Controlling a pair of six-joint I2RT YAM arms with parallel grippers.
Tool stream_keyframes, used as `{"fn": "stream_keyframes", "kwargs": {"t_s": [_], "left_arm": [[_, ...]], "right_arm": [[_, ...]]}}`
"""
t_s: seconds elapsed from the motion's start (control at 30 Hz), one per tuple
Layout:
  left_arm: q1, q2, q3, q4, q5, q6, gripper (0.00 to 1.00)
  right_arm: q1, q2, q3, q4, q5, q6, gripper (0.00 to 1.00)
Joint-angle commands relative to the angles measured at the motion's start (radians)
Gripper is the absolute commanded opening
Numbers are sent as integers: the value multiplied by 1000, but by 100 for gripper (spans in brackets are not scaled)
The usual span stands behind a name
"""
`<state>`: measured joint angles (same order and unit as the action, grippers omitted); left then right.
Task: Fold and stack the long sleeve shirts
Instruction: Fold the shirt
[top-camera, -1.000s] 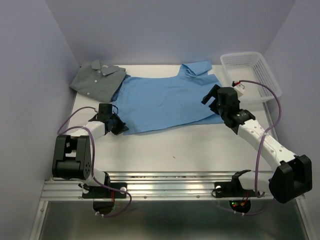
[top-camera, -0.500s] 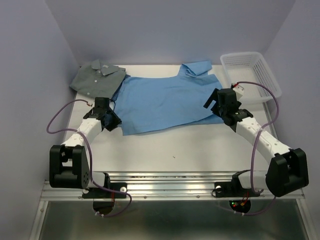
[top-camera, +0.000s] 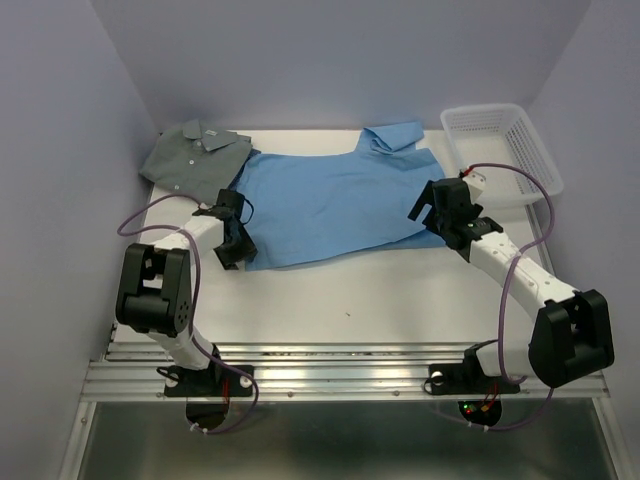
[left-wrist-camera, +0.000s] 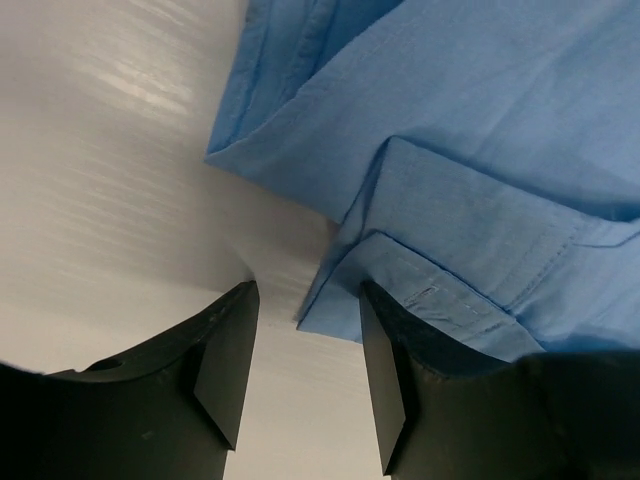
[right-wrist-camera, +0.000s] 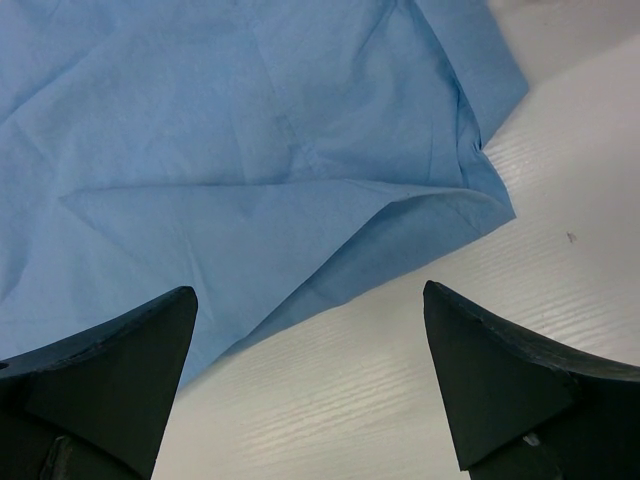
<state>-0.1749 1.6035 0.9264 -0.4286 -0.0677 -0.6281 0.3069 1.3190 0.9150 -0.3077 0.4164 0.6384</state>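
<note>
The light sky-blue shirt (top-camera: 330, 205) is spread flat across the counter (top-camera: 400, 290), collar toward the rear right corner, ready for folding. The grey-green shirt (top-camera: 195, 158) is kept folded at the rear left corner, probably as the stack's base. The left tool (left-wrist-camera: 305, 300) is held parted and empty at the cuff (left-wrist-camera: 440, 290). The right tool (right-wrist-camera: 308, 292) is held wide open over the hem.

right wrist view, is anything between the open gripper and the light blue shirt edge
Nothing visible. The right gripper hangs open directly over the folded edge of the light blue shirt, with only bare table beside that edge.
</note>
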Motion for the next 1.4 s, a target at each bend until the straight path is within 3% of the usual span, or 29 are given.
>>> {"fn": "stream_keyframes", "kwargs": {"t_s": [0.0, 0.33, 0.43, 0.57, 0.6, 0.87, 1.2, 1.37], "left_arm": [[-12, 28, 60, -90, -78, 14, 57], [-83, 124, 71, -22, 48, 51, 61], [-86, 159, 58, 1, 58, 48, 54], [-84, 193, 52, 19, 57, 38, 2], [-86, 199, 54, 22, 58, 38, 0], [-84, 87, 120, -36, -40, 42, 0], [-72, 97, 524, -223, -266, 126, 0], [-32, 136, 575, -282, -314, 131, 0]], "right_arm": [[-15, -3, 25, 1, 53, -29, 100], [-25, 28, 30, -1, 70, -45, 100], [-25, 31, 35, -1, 74, -48, 100], [-34, 31, 33, -1, 93, -51, 100], [-34, 31, 33, -1, 94, -51, 100], [-34, 20, 28, 1, 116, -58, 100], [-43, 32, 39, 1, 124, -71, 100], [-43, 39, 51, 1, 113, -85, 100]]}}
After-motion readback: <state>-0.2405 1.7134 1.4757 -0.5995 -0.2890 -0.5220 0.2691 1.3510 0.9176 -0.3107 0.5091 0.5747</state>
